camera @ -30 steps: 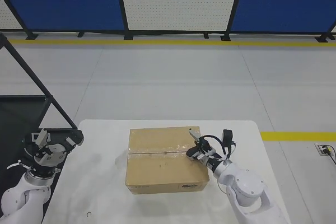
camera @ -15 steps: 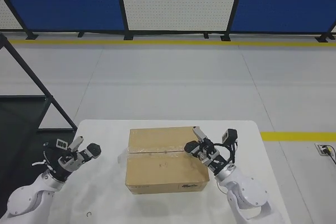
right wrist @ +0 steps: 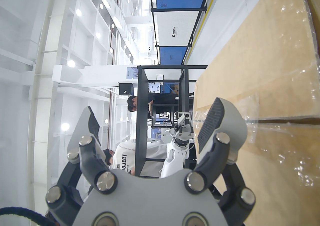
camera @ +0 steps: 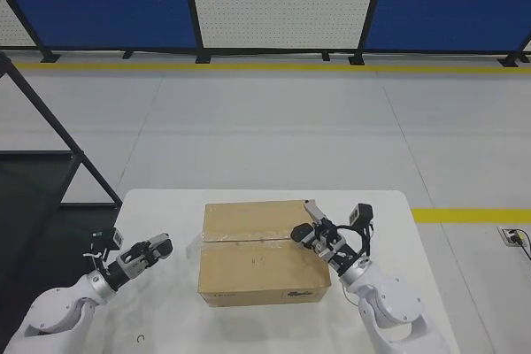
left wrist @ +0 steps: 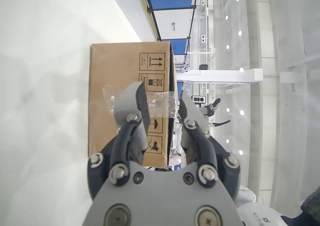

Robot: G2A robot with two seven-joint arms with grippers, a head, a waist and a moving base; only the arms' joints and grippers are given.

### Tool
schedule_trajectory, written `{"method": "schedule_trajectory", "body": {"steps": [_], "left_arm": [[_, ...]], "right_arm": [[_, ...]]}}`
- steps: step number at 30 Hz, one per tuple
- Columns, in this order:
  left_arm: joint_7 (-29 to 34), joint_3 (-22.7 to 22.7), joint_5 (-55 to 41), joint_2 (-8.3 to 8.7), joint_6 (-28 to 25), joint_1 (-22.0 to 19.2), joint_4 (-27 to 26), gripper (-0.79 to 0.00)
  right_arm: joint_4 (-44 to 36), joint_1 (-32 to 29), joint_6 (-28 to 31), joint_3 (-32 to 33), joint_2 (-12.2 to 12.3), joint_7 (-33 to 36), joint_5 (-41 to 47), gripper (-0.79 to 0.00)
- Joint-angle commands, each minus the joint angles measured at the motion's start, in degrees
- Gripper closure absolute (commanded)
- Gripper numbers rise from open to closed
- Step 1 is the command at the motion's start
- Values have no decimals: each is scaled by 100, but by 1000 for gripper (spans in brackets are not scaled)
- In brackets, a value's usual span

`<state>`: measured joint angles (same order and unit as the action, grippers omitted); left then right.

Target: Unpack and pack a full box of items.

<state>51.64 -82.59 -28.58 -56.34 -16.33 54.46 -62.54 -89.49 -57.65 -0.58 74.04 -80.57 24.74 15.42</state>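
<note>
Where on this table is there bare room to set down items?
Free on the white table: the back-left corner behind the left tool, the front strip before the cardboard box, and the back-right corner. Crowded: the gap between left tool and box, and the box's right edge, where the right tool sits.

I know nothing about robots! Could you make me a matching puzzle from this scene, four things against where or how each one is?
1. cardboard box
2. clear tape
3. left gripper
4. right gripper

A. open, over the box's top seam
B. flaps shut, on the white table
C. open, beside the box, pointing at its end
D. along the seam, down the box's end

Pairs: 1-B, 2-D, 3-C, 4-A
</note>
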Motion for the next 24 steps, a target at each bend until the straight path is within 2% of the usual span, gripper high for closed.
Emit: {"method": "schedule_trajectory", "body": {"steps": [1,6,9,24], "left_arm": [[0,0,4,0,1,0,0,0],[-199,237,378,-30,194,94,-269,0],[-210,447,467,-73,354,10,-282,0],[-401,1177,665,-304,668,-689,477,0]], "right_arm": [[30,11,10,-2,2,13,15,-785],[102,43,29,-4,8,35,59,-785],[129,47,48,5,14,50,88,-785],[194,33,92,52,43,60,172,-785]]}}
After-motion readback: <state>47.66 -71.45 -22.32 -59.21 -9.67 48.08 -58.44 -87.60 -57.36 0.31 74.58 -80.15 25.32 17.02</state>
